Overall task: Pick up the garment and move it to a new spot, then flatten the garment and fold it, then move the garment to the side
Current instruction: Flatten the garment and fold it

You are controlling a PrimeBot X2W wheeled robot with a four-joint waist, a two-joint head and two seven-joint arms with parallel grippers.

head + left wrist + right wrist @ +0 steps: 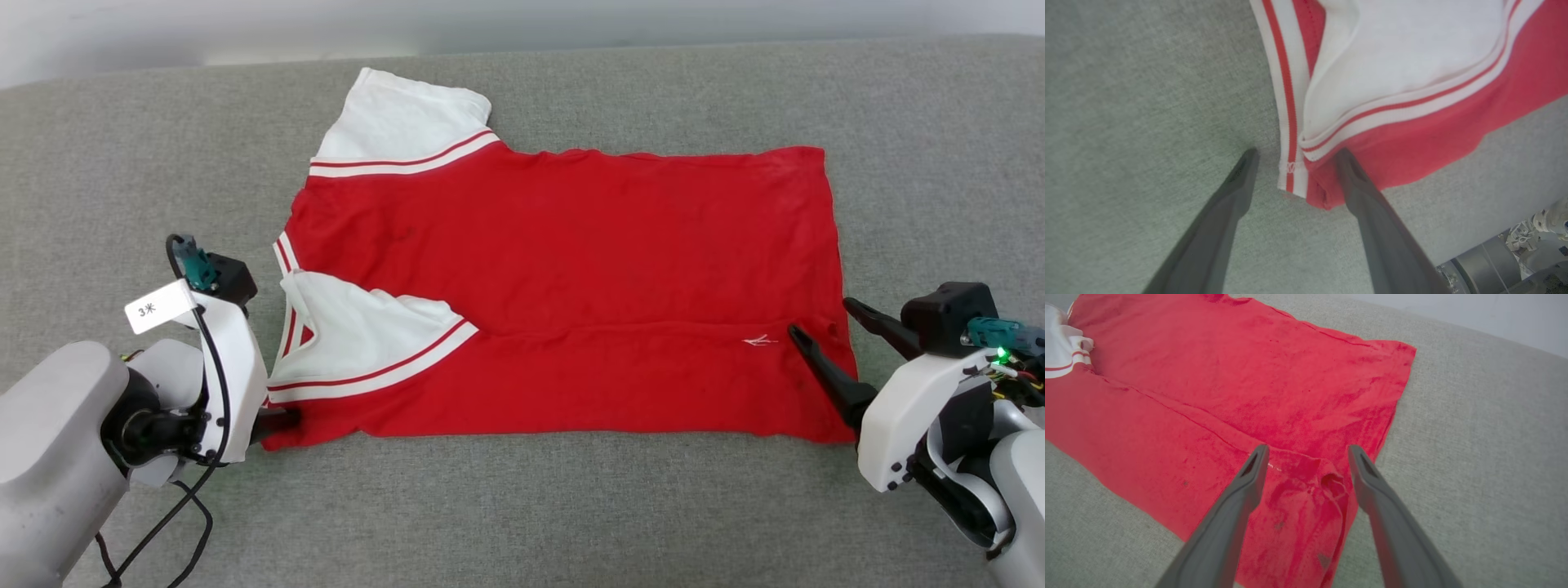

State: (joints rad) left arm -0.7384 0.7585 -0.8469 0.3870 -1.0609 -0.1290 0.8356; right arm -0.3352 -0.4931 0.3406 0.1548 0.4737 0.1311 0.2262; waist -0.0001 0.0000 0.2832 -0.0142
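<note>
Because a fold needs a broad, flat bed, the grey upholstered surface [522, 506] is carrying the work and is spreading out on every side of both claws. The red jersey T-shirt [571, 245] is lying sideways on it between the two claws, collar end toward the left claw [1297, 155] and hem end toward the right claw [820, 317].

The shirt's near long edge is lying doubled over onto the body, along a crease [612, 331] that is running from just ahead of the right claw toward the left one. I am reading this as a lengthwise fold under way. The far sleeve [400, 114] is sticking out flat, well beyond the left claw. The near sleeve [367, 327] is lying tucked across the red cloth just past the left claw (presumably so that it is not spoiling a straight edge).

Both claws are standing spread wide and pinching nothing. The left one is straddling the corner where the striped collar trim [1289, 122] is ending, one finger over bare grey and the other overlapping the red edge. The right one is straddling the rumpled hem corner [1306, 506], with a small white mark [759, 340] just ahead of its fingertip. Sitting at the two near corners, they are looking placed to take that doubled edge together.

As for containers, the grey surface is serving as the nearest thing to one, and the jersey is all it is bearing.
</note>
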